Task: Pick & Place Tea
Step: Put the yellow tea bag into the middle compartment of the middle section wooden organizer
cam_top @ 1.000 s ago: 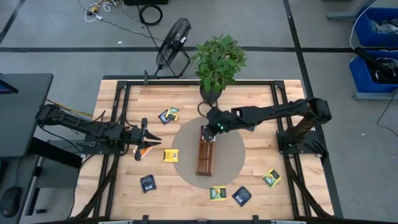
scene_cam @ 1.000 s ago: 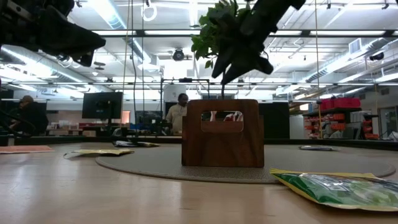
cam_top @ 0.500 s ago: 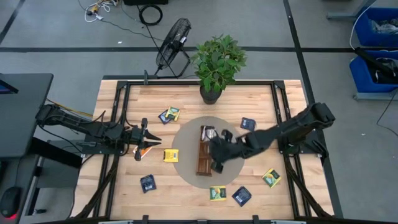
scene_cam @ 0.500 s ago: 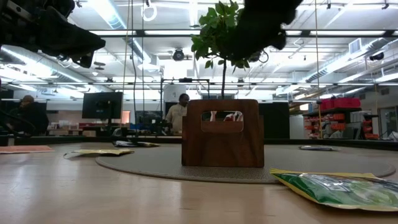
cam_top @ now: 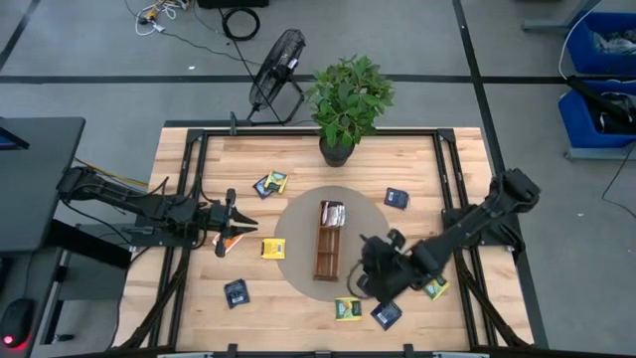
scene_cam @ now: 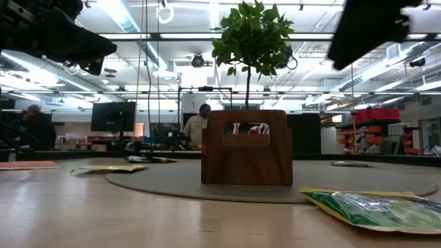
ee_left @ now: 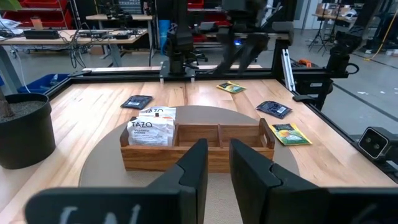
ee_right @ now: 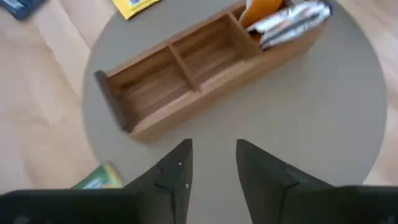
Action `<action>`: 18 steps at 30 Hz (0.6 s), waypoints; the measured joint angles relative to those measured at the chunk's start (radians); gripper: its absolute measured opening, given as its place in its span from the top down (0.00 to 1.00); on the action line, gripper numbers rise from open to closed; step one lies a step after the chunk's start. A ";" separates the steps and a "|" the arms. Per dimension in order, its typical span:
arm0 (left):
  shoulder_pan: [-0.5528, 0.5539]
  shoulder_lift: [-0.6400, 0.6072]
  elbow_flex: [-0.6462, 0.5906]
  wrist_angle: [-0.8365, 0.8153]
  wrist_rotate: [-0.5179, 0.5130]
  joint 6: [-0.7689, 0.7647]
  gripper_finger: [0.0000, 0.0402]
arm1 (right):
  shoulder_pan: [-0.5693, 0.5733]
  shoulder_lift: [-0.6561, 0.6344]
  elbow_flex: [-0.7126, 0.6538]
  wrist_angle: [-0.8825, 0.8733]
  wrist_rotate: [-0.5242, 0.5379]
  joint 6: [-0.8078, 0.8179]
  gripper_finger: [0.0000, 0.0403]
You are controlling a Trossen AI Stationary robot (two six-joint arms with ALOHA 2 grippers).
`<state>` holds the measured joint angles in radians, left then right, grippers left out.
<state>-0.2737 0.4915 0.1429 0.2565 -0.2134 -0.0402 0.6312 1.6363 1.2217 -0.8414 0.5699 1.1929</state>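
Note:
The long wooden tray [cam_top: 329, 241] lies on a round grey mat [cam_top: 298, 268], with tea sachets [cam_top: 332, 213] standing in its far compartment. Loose tea sachets lie flat on the table: yellow [cam_top: 272, 249], navy [cam_top: 237, 292], green-yellow [cam_top: 348, 308], navy [cam_top: 386, 313], navy [cam_top: 397, 198], an orange one [cam_top: 231, 242] under the left arm. My right gripper [cam_top: 362, 280] hovers open over the mat's near right rim; its wrist view shows the tray [ee_right: 205, 62] beyond the gap [ee_right: 213, 168]. My left gripper [cam_top: 243, 221] waits level at the table's left, open [ee_left: 217, 168], facing the tray [ee_left: 199, 146].
A potted plant [cam_top: 343, 109] stands at the table's far edge, behind the tray. Two more sachets [cam_top: 270, 183] lie far left of the mat, and one [cam_top: 433, 286] sits near the right arm. A green sachet [scene_cam: 375, 207] lies close to the low camera.
My right gripper has swung from above the tray's far end toward the table's near edge, past the tray's right side, rolling its wrist as it went. The sachets stay in the tray's far compartment. The left arm has kept still.

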 joint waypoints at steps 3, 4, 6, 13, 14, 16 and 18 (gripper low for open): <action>0.000 0.000 0.000 0.000 0.000 0.000 0.83 | 0.062 -0.004 0.000 -0.079 0.012 0.175 0.67; 0.000 0.000 0.000 0.000 0.000 0.000 0.83 | 0.081 -0.005 0.000 -0.116 0.002 0.248 0.67; 0.000 0.000 0.000 0.000 0.000 0.000 0.83 | 0.120 -0.005 0.000 -0.196 -0.019 0.397 0.67; 0.000 0.000 0.000 0.006 0.000 0.000 0.83 | 0.228 -0.005 0.000 -0.425 -0.344 0.908 0.67; 0.000 0.000 0.000 0.006 0.000 0.000 0.83 | 0.243 -0.005 -0.004 -0.434 -0.390 0.936 0.67; 0.000 0.000 0.000 0.007 0.000 0.000 0.83 | 0.272 -0.005 -0.011 -0.440 -0.432 0.980 0.64; 0.000 0.000 0.000 0.007 0.000 -0.001 0.83 | 0.294 -0.005 -0.026 -0.443 -0.460 1.011 0.61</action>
<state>-0.2737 0.4911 0.1429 0.2638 -0.2134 -0.0410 0.9249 1.6314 1.1958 -1.2846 0.1094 2.2039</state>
